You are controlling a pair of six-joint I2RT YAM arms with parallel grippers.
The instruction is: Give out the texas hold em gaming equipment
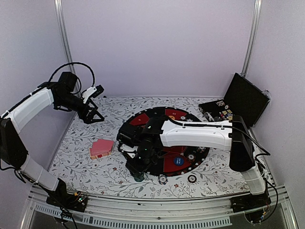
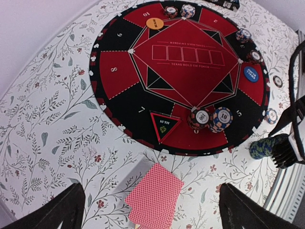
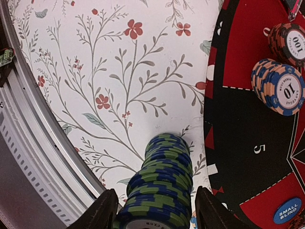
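A tall stack of green-and-blue poker chips (image 3: pixel 164 186) stands on the floral cloth just off the round mat (image 3: pixel 238 133), near the table's front edge (image 1: pixel 138 177). My right gripper (image 3: pixel 155 210) is lowered over it, one finger on each side, with a thin gap still showing at the right finger (image 3: pixel 212 212). A fanned pile of pink-red-backed playing cards (image 2: pixel 155 195) lies on the cloth at the left (image 1: pixel 101 148). My left gripper (image 1: pixel 93 117) hangs wide open and empty, high above the cards. On the mat sit a 100 chip stack (image 2: pixel 202 118) and a 10 chip stack (image 2: pixel 221 118).
An orange disc (image 2: pixel 155 23) and a blue small-blind disc (image 2: pixel 251 73) lie on the mat, with more chips around its rim. Two loose chips (image 1: pixel 163 179) (image 1: pixel 192 178) lie near the front. The black hinged case (image 1: pixel 245 98) stands open at the back right. A metal rail (image 3: pixel 28 143) runs close to the stack.
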